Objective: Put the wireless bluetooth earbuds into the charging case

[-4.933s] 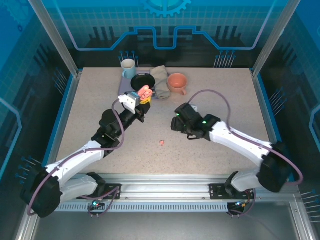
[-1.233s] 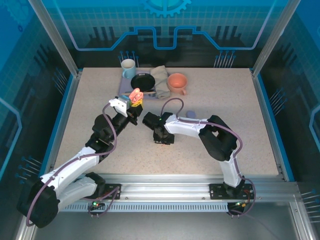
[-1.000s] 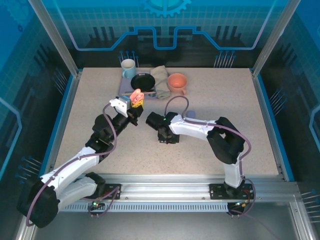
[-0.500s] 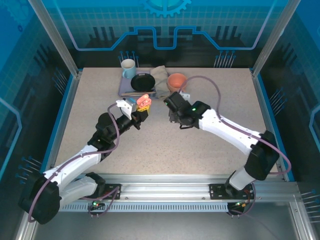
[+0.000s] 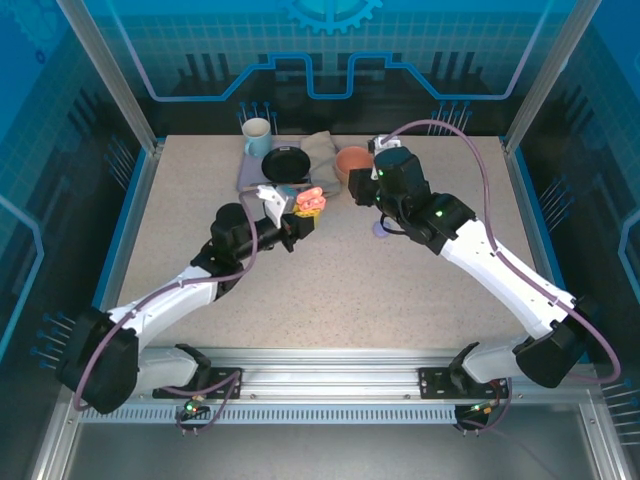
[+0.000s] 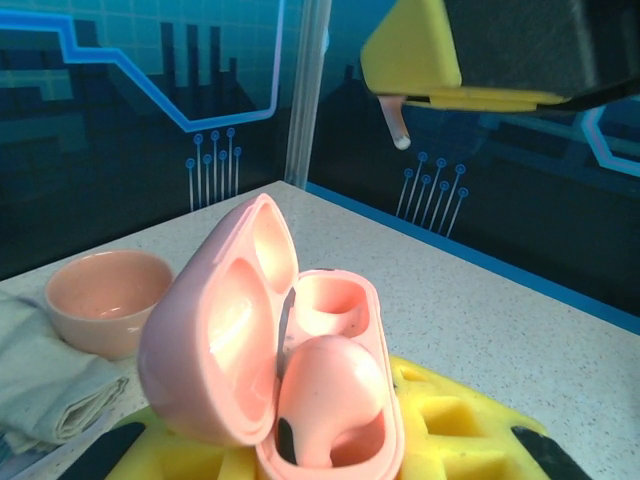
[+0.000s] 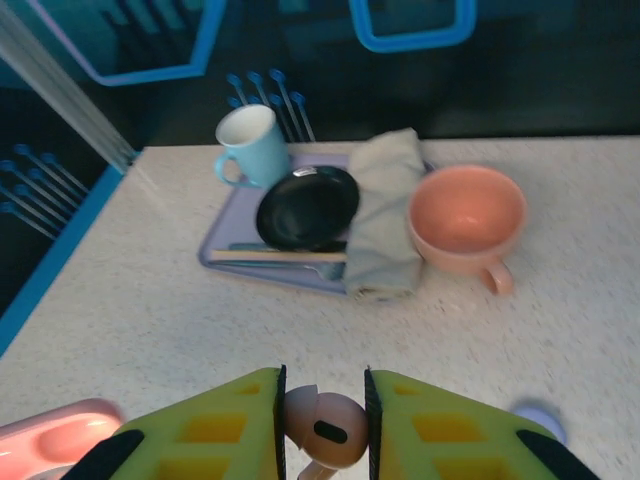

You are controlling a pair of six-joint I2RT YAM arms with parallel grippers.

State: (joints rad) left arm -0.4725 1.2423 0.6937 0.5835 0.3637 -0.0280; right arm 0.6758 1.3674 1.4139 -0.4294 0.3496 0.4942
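At centre frame, my left gripper (image 5: 298,222) clamps the open pink plastic case (image 6: 215,340), one coral-pink earbud (image 6: 330,395) seated; my right gripper (image 7: 323,400) pinches the second earbud (image 7: 325,432), uninserted.

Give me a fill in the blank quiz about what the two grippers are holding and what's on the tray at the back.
The right gripper pinches a coral-pink ____. The left gripper holds the pink charging case with its lid ____. Inside it, ____ of the two slots is empty. On the tray, the black plate sits beside a blue ____.
Missing: earbud; open; one; mug.
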